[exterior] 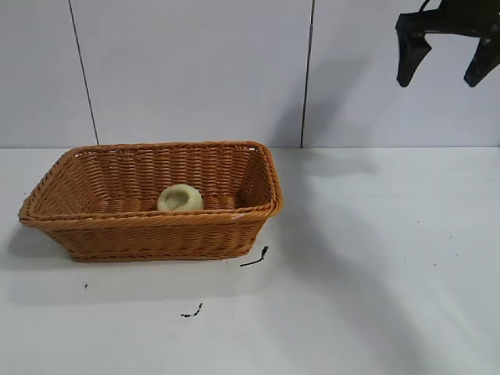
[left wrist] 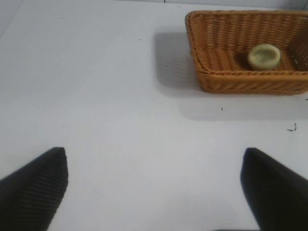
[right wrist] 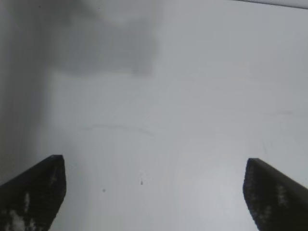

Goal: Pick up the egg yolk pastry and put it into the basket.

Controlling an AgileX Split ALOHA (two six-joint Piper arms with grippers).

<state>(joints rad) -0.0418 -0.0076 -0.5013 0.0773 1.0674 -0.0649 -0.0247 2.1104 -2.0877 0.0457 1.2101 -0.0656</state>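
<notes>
We see the basket (exterior: 152, 205) open from above, only the egg yolk pastry (exterior: 180, 198) inside near its front wall. Bare table (exterior: 375, 273) to its right; right gripper (exterior: 447, 56) hangs high, fingers apart.

No readable text, labels, brands or numbers anywhere

white table (exterior: 375, 297), small dark scraps (exterior: 255, 258), grey panelled wall (exterior: 195, 70)

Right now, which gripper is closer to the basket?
Probably the left. The left gripper is open and faces the basket from across the table. The right gripper hangs open high up, far off to the basket's right.
</notes>
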